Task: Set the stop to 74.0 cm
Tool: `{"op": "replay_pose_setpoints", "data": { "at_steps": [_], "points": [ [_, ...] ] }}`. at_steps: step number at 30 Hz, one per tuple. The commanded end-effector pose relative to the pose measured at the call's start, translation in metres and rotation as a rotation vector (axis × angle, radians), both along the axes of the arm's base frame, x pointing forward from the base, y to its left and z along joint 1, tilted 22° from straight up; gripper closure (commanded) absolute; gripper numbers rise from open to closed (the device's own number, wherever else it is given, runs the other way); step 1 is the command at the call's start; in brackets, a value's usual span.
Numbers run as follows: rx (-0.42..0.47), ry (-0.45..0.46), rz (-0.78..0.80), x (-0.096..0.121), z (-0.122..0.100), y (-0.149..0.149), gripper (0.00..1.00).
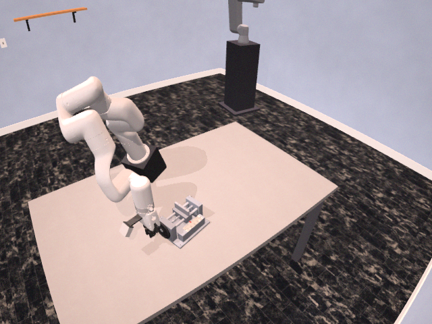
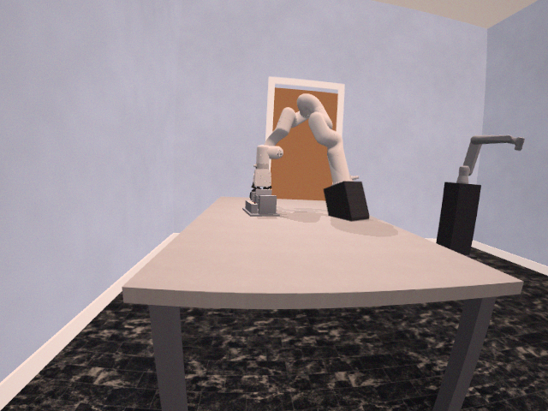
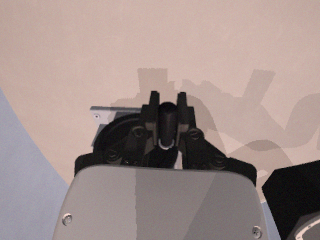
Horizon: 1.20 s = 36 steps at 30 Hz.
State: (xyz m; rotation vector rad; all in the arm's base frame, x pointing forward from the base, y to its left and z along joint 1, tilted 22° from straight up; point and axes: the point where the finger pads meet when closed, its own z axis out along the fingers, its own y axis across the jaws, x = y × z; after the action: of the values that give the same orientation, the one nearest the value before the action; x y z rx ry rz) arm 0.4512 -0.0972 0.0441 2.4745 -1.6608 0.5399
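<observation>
A grey slide fixture point(image 1: 177, 240) point(image 2: 267, 205) stands on the table. Its stop point(image 1: 181, 211) is a grey block on rods between two end blocks, at about mid-travel. A pale scale strip with a small red mark point(image 1: 190, 221) runs along the front; its figures are too small to read. The black handwheel point(image 1: 165, 231) point(image 3: 101, 134) is on the fixture's left end. My gripper point(image 1: 150, 233) point(image 3: 168, 103) points down beside it. In the wrist view its fingers are shut on the wheel's upright black handle point(image 3: 167, 122). The fingers and gripper body hide much of the wheel.
The arm's black base block point(image 1: 153, 167) point(image 2: 347, 201) stands at the table's rear edge. A pale block on a dark bracket point(image 1: 125, 229) sticks out beside the gripper. A second arm on a black pedestal point(image 1: 240, 75) point(image 2: 459, 217) stands beyond the table point(image 1: 244, 181) point(image 2: 309, 260).
</observation>
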Motion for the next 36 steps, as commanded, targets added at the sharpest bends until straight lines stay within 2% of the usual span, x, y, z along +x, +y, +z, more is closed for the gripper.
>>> {"op": "replay_pose_setpoints", "data": {
  "at_steps": [1, 20, 27, 36],
  "points": [
    [0.000, 0.000, 0.001, 0.000, 0.003, 0.001, 0.94],
    [0.000, 0.000, 0.001, 0.003, 0.025, 0.011, 0.94],
    [0.000, 0.000, 0.001, 0.018, 0.036, 0.021, 0.94],
    [0.000, 0.000, 0.001, 0.035, 0.035, 0.027, 0.94]
  ]
}}
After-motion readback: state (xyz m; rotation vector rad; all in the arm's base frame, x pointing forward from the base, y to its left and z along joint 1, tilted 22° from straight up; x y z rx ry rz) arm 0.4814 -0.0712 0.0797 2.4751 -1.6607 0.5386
